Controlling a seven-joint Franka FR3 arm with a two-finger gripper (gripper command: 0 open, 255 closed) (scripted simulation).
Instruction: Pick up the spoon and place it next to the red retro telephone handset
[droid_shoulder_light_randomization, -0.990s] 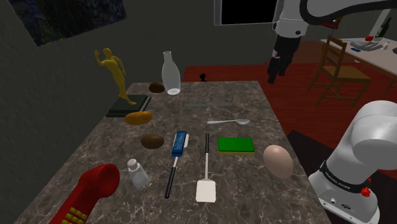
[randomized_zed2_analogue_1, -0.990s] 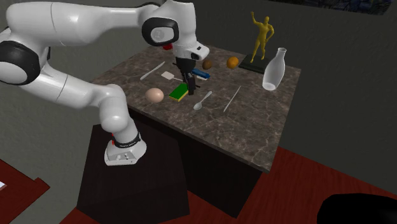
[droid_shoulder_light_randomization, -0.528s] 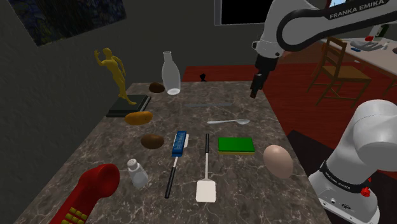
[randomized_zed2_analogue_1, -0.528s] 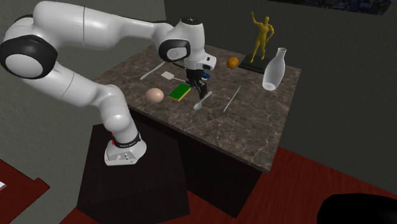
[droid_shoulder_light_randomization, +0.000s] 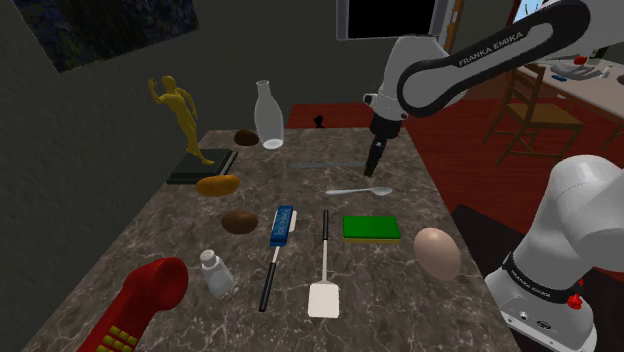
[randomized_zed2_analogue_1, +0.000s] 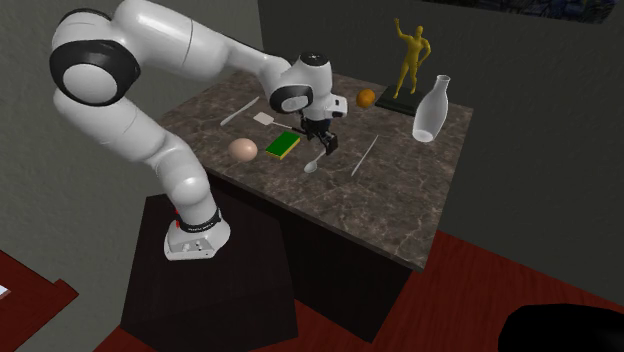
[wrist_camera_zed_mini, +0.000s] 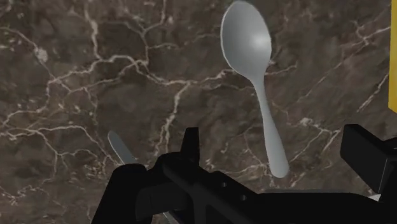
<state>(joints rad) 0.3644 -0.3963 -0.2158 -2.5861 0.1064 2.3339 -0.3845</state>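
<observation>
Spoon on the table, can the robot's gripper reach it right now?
Probably yes. The open gripper hangs above the spoon, whose handle lies between the fingers, and nothing blocks the way down.

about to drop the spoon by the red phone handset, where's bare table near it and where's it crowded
Bare marble: the strip between the red handset, the brown lump and the table edge at the shoulder view's left; also below the small bottle, toward the spatula blade. Crowded: the middle, with spatula, green sponge and egg.
</observation>
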